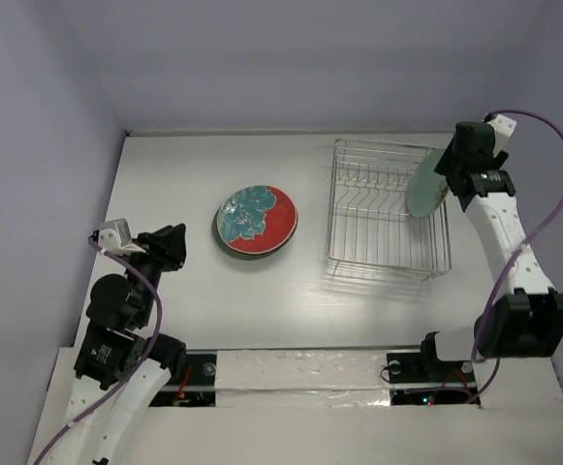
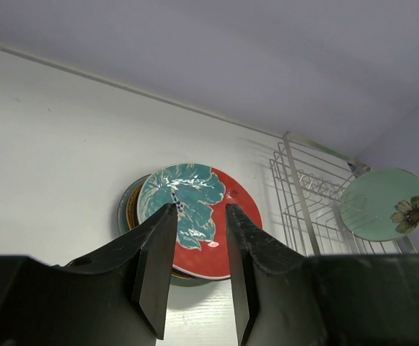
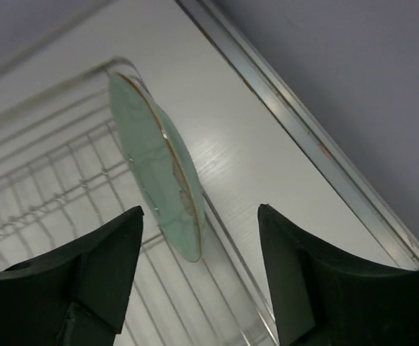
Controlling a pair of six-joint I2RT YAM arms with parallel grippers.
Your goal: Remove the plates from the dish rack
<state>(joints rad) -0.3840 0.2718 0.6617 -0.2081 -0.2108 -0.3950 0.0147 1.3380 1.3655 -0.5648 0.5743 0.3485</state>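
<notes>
The silver wire dish rack stands at the right of the table. One pale green plate stands on edge at its far right side; it also shows in the right wrist view and, with its flower, in the left wrist view. My right gripper is open just above it, fingers either side of the plate's rim without touching. A stack of plates topped by a red and teal one lies left of the rack. My left gripper is open and empty, left of the stack.
The rack has upright slot wires and raised sides. The back wall runs close behind the rack. The stack lies straight ahead of my left fingers. The arm bases sit at the near edge.
</notes>
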